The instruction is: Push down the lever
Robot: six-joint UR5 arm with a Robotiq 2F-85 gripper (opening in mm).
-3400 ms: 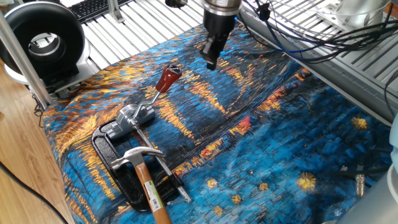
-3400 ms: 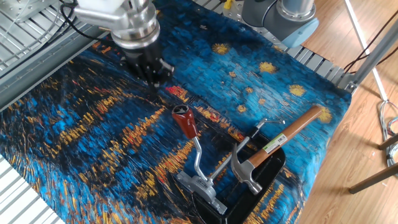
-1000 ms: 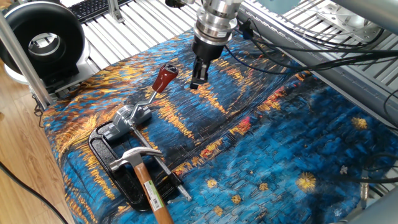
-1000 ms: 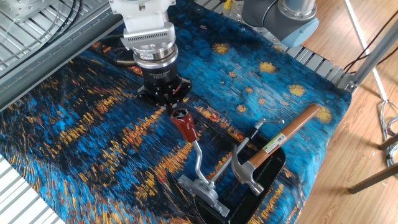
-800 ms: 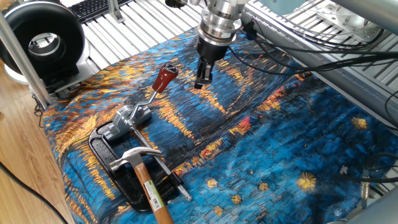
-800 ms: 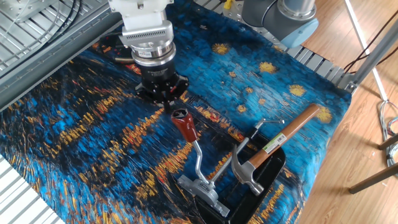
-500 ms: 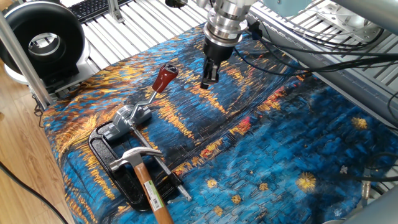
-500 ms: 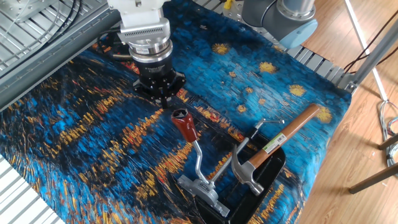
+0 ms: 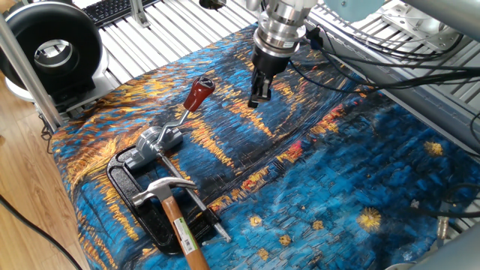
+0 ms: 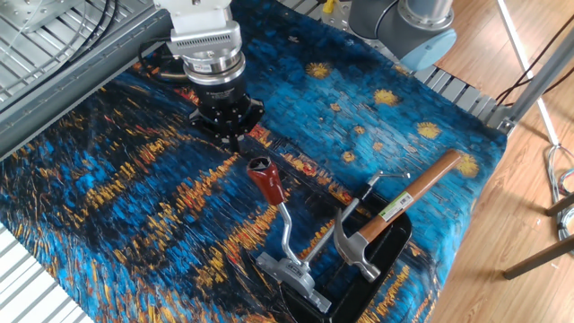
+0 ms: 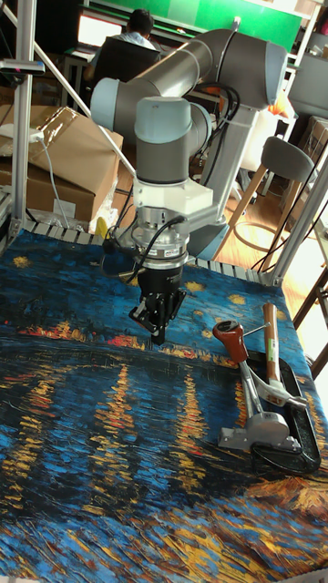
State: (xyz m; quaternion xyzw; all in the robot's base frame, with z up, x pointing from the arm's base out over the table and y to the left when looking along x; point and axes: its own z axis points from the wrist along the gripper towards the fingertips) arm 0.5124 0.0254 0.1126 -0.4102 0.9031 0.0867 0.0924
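Observation:
The lever has a dark-red knob on a thin silver rod that rises at a slant from a round silver pivot; the knob stands raised above the blue painted cloth. It also shows in the other fixed view as the lever and in the tall view as the lever. My gripper points down, shut and empty, hanging a short way right of the knob and apart from it. In the other fixed view the gripper sits just behind the knob; in the tall view the gripper is to its left.
A hammer with a wooden shaft lies across a black clamp beside the pivot. A black round device stands at the far left. Cables trail behind the arm. The robot base stands at the cloth's far edge.
The gripper came down close beside the knob, then slid away from it, rightward in one fixed view. The lever's angle looks the same as a second ago.

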